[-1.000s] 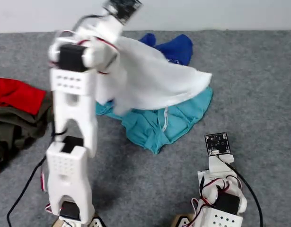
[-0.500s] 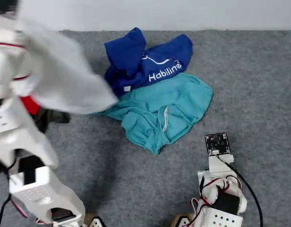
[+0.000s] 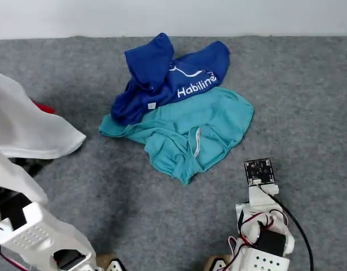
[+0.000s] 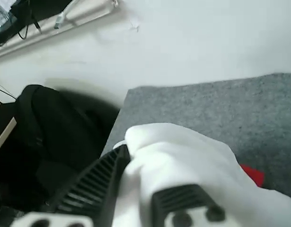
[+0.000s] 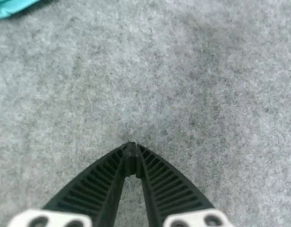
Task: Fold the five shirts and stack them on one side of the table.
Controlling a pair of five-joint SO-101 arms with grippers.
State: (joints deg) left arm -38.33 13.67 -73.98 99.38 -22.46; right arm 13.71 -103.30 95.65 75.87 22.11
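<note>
— What is seen from the high view?

— A white shirt is held lifted at the left edge of the grey table, hanging from the left arm. A sliver of a red shirt is seen just behind it, and something dark lies under its lower edge; what it is cannot be told. Near the middle of the far side, a blue shirt is crumpled on top of the far part of a teal shirt, which is spread unfolded on the table. The right arm is folded low at the near edge, well apart from both shirts.

— And from the left wrist view?

— The left gripper is seen clamped on the white shirt; the cloth is bunched between the ribbed fingers and draped over them. Past the cloth, a red corner of the red shirt is seen on the grey table. Beyond the table's edge a black object is seen against a pale floor.

— And from the right wrist view?

— The right gripper is seen with its fingertips pressed together and nothing held between them. It is pointed down at the bare grey table. A small teal corner of the teal shirt is seen at the picture's edge, well apart from the fingertips.
</note>
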